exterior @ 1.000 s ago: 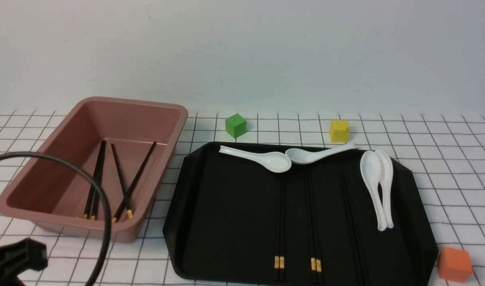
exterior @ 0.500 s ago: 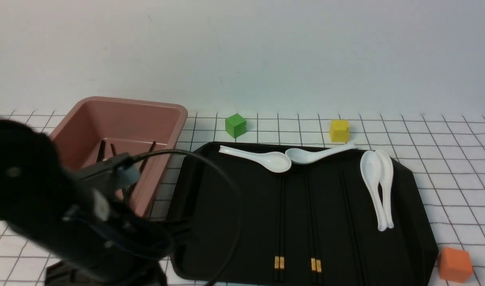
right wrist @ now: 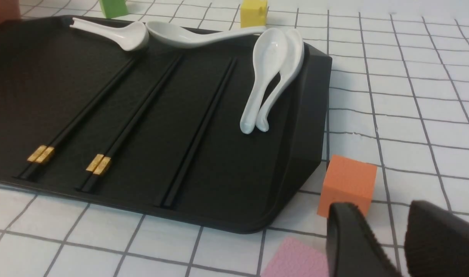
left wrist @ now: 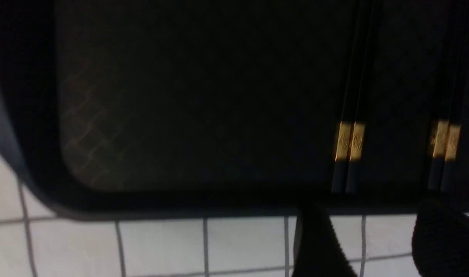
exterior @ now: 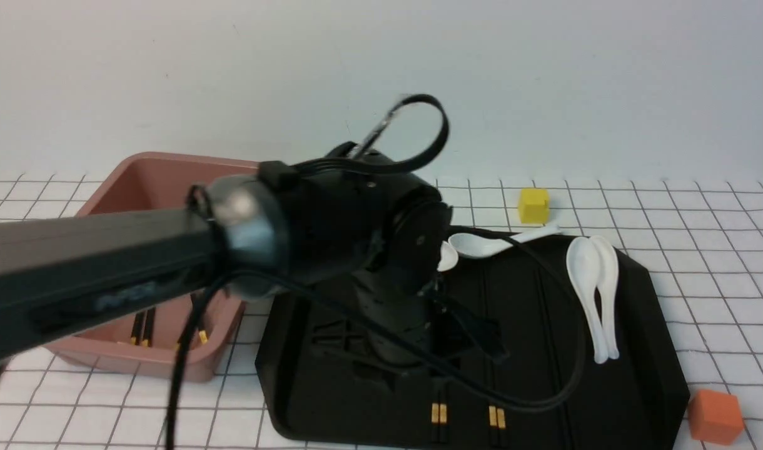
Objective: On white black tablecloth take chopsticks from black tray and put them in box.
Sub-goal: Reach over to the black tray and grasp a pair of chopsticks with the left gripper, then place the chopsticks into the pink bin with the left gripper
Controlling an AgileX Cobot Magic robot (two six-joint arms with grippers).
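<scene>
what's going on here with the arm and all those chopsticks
The robot is moving chopsticks from the tray to the box. Its left arm reaches over the tray, the open left end effector near the banded ends of two pairs, holding nothing. A third pair, with no band showing, lies nearer the spoons. Some chopsticks are already in the box. The right end effector is open and empty, off the tray by the orange cube.

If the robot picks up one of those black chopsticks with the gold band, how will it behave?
The chopstick probably stays stiff, being straight throughout. Glossy-looking and thin, it might slip or pivot. Lying beside its twin, it may drag that along.
</scene>
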